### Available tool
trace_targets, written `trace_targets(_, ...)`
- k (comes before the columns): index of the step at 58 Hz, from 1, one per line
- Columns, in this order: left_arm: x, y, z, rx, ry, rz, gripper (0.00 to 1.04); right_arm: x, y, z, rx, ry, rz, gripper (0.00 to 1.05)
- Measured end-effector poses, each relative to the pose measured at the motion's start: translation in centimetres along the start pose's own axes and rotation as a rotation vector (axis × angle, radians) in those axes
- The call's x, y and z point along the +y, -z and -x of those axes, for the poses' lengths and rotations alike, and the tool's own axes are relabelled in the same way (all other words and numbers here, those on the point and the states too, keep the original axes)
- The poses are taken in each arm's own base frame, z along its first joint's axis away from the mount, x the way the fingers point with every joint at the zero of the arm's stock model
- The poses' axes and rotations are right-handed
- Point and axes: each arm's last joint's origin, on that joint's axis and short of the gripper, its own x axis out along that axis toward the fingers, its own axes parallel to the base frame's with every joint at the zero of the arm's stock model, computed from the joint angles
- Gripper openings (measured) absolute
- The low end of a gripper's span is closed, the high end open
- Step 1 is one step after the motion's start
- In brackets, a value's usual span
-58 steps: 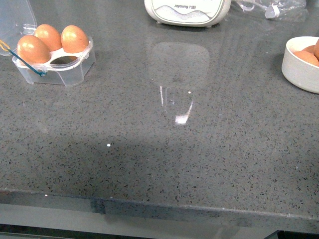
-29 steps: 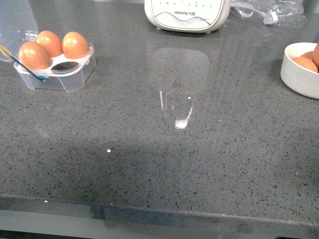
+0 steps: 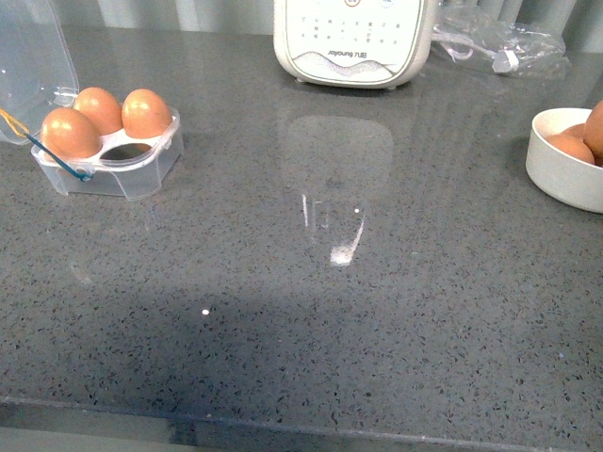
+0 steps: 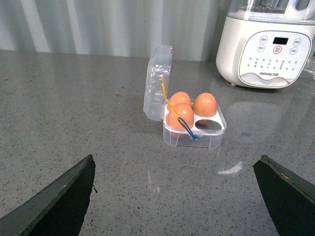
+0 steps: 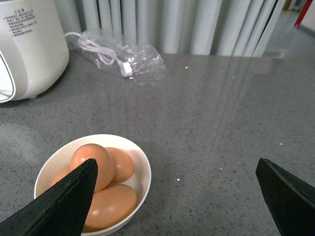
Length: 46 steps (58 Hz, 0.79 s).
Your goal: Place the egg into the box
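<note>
Front view: a grey speckled countertop [image 3: 311, 311] is being shown, with neither arm in sight. At its far left the clear box [image 3: 108, 165] is sitting with its lid [image 3: 33, 56] standing open. Three brown eggs [image 3: 99, 118] are being held in it, and one empty cell [image 3: 132, 149], at the near right, is being left free. At the right edge a white bowl [image 3: 556, 169] of spare eggs [image 3: 572, 146] is being partly cut off by the frame.

In the left wrist view the left gripper [image 4: 176, 158] is being held with its fingers wide apart and empty, aimed at the box from some way off. In the right wrist view the right gripper [image 5: 175, 160] is likewise being held spread and empty near the bowl, which is lying toward one finger rather than between them.

The fetching of the last egg appears to be in hand. The right gripper would likely need to be centred over the topmost egg, lowered, closed gently, and carried across to the box, well apart from the bowl.

A white kitchen appliance [image 3: 353, 42] and a plastic bag of cable [image 3: 499, 42] are standing at the back. Nothing is being seen in the way.
</note>
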Motion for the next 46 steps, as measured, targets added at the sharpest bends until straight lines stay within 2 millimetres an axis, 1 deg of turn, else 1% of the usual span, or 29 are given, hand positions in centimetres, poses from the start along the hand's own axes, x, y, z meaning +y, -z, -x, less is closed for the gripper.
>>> trace_targets(3, 0.0, 0.0, 0.0, 0.000, 0.000, 0.000, 0.98, 0.1, -0.2, -1.1, 0.025, -0.018, -0.009, 0.97)
trace_targets(7, 0.0, 0.0, 0.0, 0.000, 0.000, 0.000, 0.98, 0.4, -0.5, -2.1, 0.034, -0.063, -0.021, 0.97)
trace_targets(18, 0.0, 0.0, 0.0, 0.000, 0.000, 0.000, 0.98, 1.5, -1.2, -3.5, 0.054, -0.200, -0.058, 0.97)
trace_targets(24, 0.0, 0.0, 0.0, 0.000, 0.000, 0.000, 0.98, 1.7, -1.1, -4.6, 0.099, -0.279, -0.072, 0.97)
trace_targets(33, 0.0, 0.0, 0.0, 0.000, 0.000, 0.000, 0.98, 1.3, -0.5, -5.8, 0.153, -0.295, -0.079, 0.97)
trace_targets(46, 0.0, 0.0, 0.0, 0.000, 0.000, 0.000, 0.98, 1.0, 0.1, -6.6, 0.175, -0.317, -0.076, 0.97)
